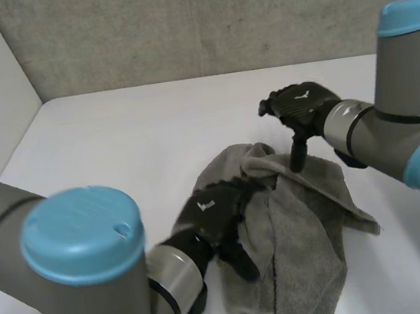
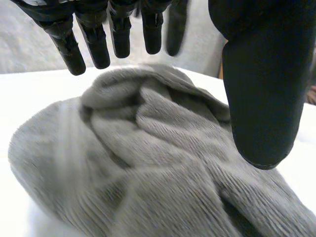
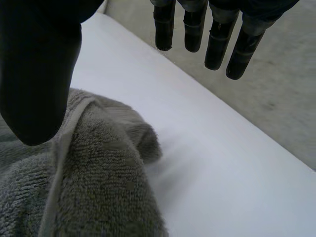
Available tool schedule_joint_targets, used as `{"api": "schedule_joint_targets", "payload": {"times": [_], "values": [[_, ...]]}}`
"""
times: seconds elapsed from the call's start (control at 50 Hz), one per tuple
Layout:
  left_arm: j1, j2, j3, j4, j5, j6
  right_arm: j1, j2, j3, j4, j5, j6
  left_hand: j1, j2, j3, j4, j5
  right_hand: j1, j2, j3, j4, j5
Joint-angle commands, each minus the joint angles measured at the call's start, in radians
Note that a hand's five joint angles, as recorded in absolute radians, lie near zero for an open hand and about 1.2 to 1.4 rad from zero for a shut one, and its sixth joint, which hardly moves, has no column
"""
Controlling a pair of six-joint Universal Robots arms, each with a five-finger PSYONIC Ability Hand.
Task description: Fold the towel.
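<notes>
Towel (image 1: 304,222) lies bunched on the tabletop (image 1: 115,138); your left hand (image 1: 213,211) and right hand (image 1: 300,105) hover wide, empty, probably seeking its edges.

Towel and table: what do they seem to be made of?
Towel: likely grey terry cotton, matte and fluffy; looped pile and a flat hemmed edge show. Table: smooth white, faintly matte, perhaps laminate or painted board; its look leaves that open.

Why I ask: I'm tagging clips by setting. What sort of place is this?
Probably a lab bench: white table, plain grey wall, a robot's left hand and right hand at a towel.
</notes>
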Motion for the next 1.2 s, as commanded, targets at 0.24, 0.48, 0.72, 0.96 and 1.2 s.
{"api": "schedule_joint_targets", "payload": {"times": [0.24,0.48,0.72,0.96,1.2], "values": [[0.209,-0.055,0.200,0.016,0.030,0.010,-0.134,-0.190,0.279,-0.104,0.023,0.209,0.034,0.041,0.040,0.038,0.043,-0.056,-0.085,-0.074,-0.092,-0.064],[0.220,-0.332,0.459,0.016,0.294,0.010,-0.130,-0.277,0.584,-0.326,0.052,0.215,0.119,0.126,0.125,0.123,0.128,-0.047,-0.076,-0.065,-0.083,-0.055],[0.220,-0.483,0.582,0.013,0.320,0.074,-0.211,-0.277,0.687,-0.352,0.083,0.214,0.207,0.214,0.214,0.211,0.216,-0.057,-0.086,-0.075,-0.094,-0.065],[0.215,-0.575,0.633,0.011,0.318,0.155,-0.208,-0.236,0.722,-0.416,0.088,0.220,0.365,0.372,0.372,0.369,0.374,-0.050,-0.079,-0.068,-0.086,-0.058],[0.200,-0.606,0.655,0.013,0.320,0.154,-0.197,-0.145,0.702,-0.461,0.088,0.246,0.398,0.405,0.405,0.402,0.407,0.062,0.032,0.043,0.025,0.053]]}}
